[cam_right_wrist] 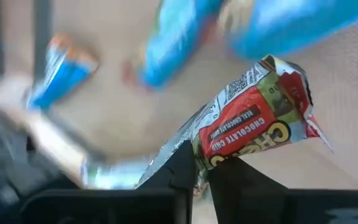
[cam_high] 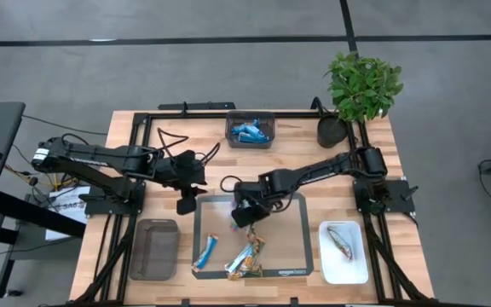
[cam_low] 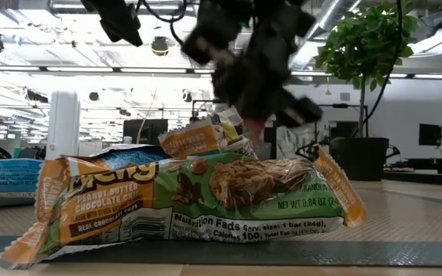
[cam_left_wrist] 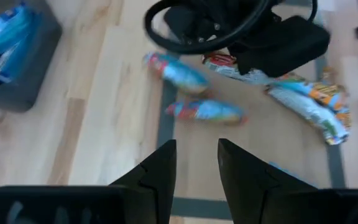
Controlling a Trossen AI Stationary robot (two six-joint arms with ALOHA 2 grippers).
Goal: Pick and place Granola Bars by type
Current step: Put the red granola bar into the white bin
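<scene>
Several granola bars lie on the grey mat [cam_high: 301,230]: a blue and orange one [cam_high: 205,253] and green and orange ones [cam_high: 245,258], the latter close up in the low view [cam_low: 206,195]. My right gripper [cam_right_wrist: 202,174], over the mat's far part [cam_high: 245,215], is shut on a red-wrapped bar [cam_right_wrist: 253,124]. My left gripper [cam_left_wrist: 196,163] is open and hovers over the mat's far left corner [cam_high: 186,203], touching nothing. Blue bars fill the dark bin [cam_high: 250,130]. One bar lies in the white tray [cam_high: 344,251]. My right gripper pinches the red bar around the middle of its length between the two fingers, coming from above. The bar is lifted clear of the mat and sticks out past the fingertips, tilted.
An empty grey tray [cam_high: 153,249] sits at the near left of the table. A potted plant [cam_high: 363,85] and a dark pot [cam_high: 331,130] stand at the far right corner. Black frame rails run along the table's edges. Bare wood shows between the mat and the dark bin.
</scene>
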